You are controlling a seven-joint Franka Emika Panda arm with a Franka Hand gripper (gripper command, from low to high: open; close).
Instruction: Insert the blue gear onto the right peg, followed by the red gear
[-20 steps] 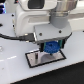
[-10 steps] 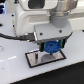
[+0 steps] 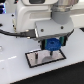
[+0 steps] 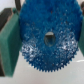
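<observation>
My gripper (image 3: pixel 52 46) is shut on the blue gear (image 3: pixel 53 43) and holds it flat just above the exterior view's right half of the black-rimmed grey plate (image 3: pixel 31 62). In the wrist view the blue gear (image 4: pixel 47 55) fills the picture, its hub hole near the middle, with green fingers (image 4: pixel 8 40) pressed on both sides of its rim. A small dark post (image 3: pixel 36 56) stands on the plate toward the exterior view's left. The right peg under the gear is too blurred and hidden to make out. The red gear is out of view.
The plate lies on a white table (image 3: pixel 15 72). The white arm body (image 3: pixel 30 20) fills the space above and behind the plate. A dark cable (image 3: pixel 10 31) runs along the table at the exterior view's left.
</observation>
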